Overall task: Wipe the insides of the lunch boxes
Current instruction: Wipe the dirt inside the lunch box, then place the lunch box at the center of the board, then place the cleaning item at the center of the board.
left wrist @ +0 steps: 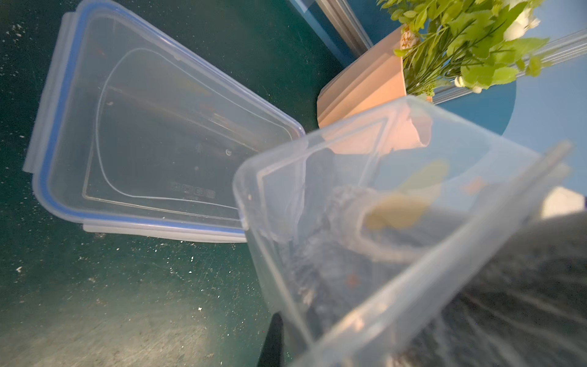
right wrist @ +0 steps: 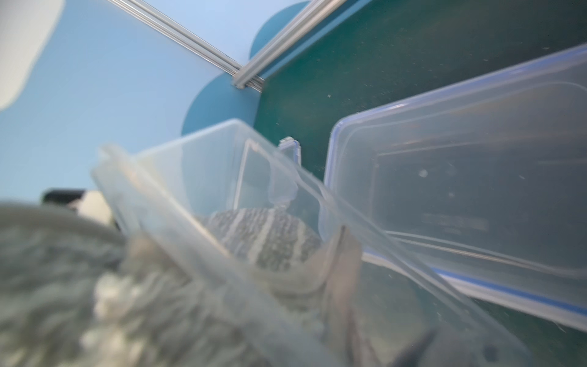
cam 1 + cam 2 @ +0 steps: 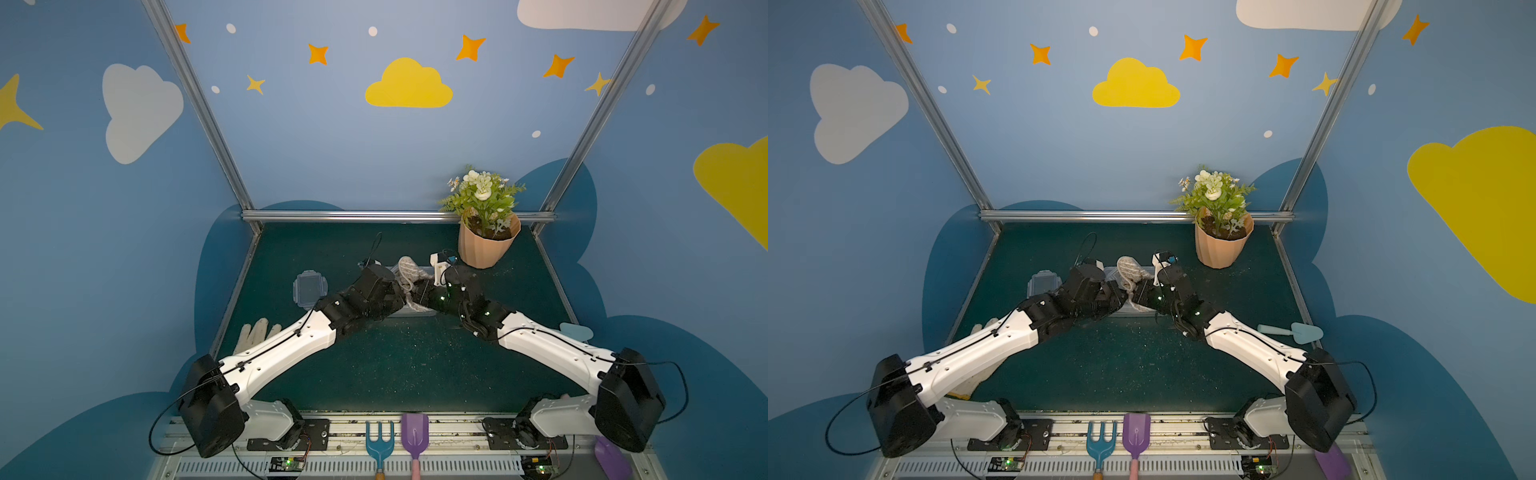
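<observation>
Wipe step underway, judging by the pose: left gripper [image 3: 400,298] clenched on one wall of clear plastic rectangular lunch box [image 1: 413,149]. Box tilted, seemingly lifted off dark green tabletop [image 1: 95,302], mouth toward right gripper [image 3: 419,294] as far as the wrist views show. Right gripper clamped on bunched grey striped cloth [image 3: 409,269], part of it pushed inside the box, rest sticking up between the two wrists in both top views. Second, larger clear blue-trimmed box standing on the tabletop just beside the box. Large or small box in the grip: the small one. To do it well: hold the left grip firm and the box angle fixed, for something solid to push against. Press cloth onto the bottom, drag the full length, then work into each rounded corner and up all four walls. Short strokes, moderate pressure; thin plastic likely to flex or twist out of a one-edge pinch. Avoid driving right fingertips into the wall. Watch the loose cloth tail, likely to snag on the rim. Steer clear of peach ribbed flower pot [image 3: 486,249] at the back.
</observation>
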